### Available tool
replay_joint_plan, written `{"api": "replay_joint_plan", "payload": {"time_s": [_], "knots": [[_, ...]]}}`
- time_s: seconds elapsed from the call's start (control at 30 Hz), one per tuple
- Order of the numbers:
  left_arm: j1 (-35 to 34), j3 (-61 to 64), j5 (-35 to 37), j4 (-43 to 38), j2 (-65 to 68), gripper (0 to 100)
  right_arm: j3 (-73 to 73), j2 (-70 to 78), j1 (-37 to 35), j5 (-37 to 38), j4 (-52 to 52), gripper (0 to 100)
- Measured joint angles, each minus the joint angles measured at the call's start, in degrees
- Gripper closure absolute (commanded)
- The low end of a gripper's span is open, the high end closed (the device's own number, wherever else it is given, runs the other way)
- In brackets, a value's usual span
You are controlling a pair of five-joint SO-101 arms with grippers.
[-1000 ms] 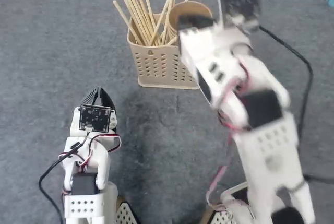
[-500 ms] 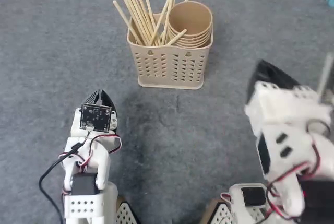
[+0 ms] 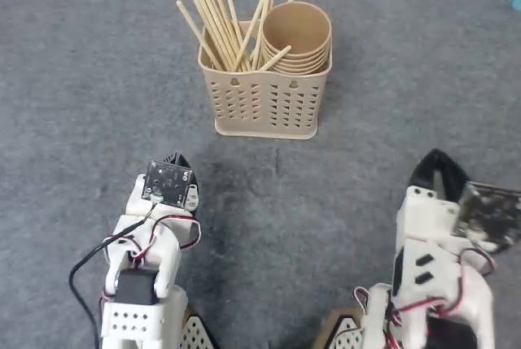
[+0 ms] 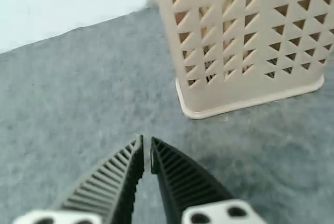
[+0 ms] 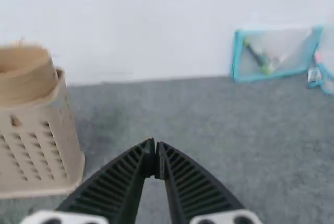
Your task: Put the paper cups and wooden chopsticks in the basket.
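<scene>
The right gripper (image 3: 440, 158) is pulling back from the basket (image 3: 264, 105) (fingers together and empty, same as the left gripper (image 3: 174, 159)), leaving the paper cups (image 3: 298, 30) and wooden chopsticks (image 3: 221, 22) sitting inside, so the job is looking finished

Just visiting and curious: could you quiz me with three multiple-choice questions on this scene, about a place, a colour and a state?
1. Where are the paper cups? A) in the basket B) lying beside it C) in a gripper
2. What colour is the basket? A) blue B) beige C) black
3. How is the right gripper? A) wide open B) shut on a chopstick C) shut, empty
Answers: 1 A, stacked beside the chopsticks; 2 B, its perforated walls are beige; 3 C, its fingers meet with nothing between.
</scene>
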Motion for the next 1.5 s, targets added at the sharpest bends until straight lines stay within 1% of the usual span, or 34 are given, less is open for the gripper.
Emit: {"api": "replay_joint_plan", "payload": {"time_s": [0.07,0.17,0.23,0.33,0.43,0.5,0.57,0.67,0.77,0.87,0.97,1.13,1.3,1.5], "knots": [[0.00,0.00,0.00,2.73,0.00,99,6.51,-1.67,0.00,0.26,-1.32,98.7],[0.09,0.00,0.00,8.97,0.00,99,17.05,-2.29,0.26,0.62,-6.15,98.7],[0.00,0.00,0.00,11.43,0.00,99,23.82,-1.85,0.18,1.32,-10.11,98.7],[-4.04,0.00,0.00,12.66,0.00,99,33.14,-1.76,-0.09,4.31,-14.42,98.7],[-9.41,0.00,0.00,12.66,0.00,99,40.79,-2.02,-2.64,5.98,-15.30,98.6],[-11.52,0.00,0.00,12.66,0.00,99,44.04,-1.76,-4.04,6.15,-15.21,98.6],[-12.57,0.00,0.00,12.66,0.00,99,44.13,-2.64,-5.10,6.15,-13.98,98.3],[-12.66,0.00,0.00,12.92,0.00,99,44.13,-2.02,-5.19,6.15,-8.09,98.3],[-12.66,0.00,0.00,16.88,0.00,99,44.13,-1.93,-5.63,6.15,-1.58,98.5],[-12.66,0.00,0.00,22.95,0.00,99,44.13,-1.93,-5.54,6.15,2.46,98.6],[-12.66,0.00,0.00,24.97,0.00,99,44.13,-1.93,-5.63,6.15,2.99,98.6],[-12.66,0.00,0.00,25.23,0.00,99,44.13,-1.93,-5.63,6.15,2.99,98.6],[-9.76,0.00,0.00,25.23,0.00,99,44.13,-1.93,-5.63,6.51,2.99,98.6],[-9.05,0.00,0.00,25.23,0.00,99,44.13,-1.93,-5.63,6.59,2.99,98.6]]}}
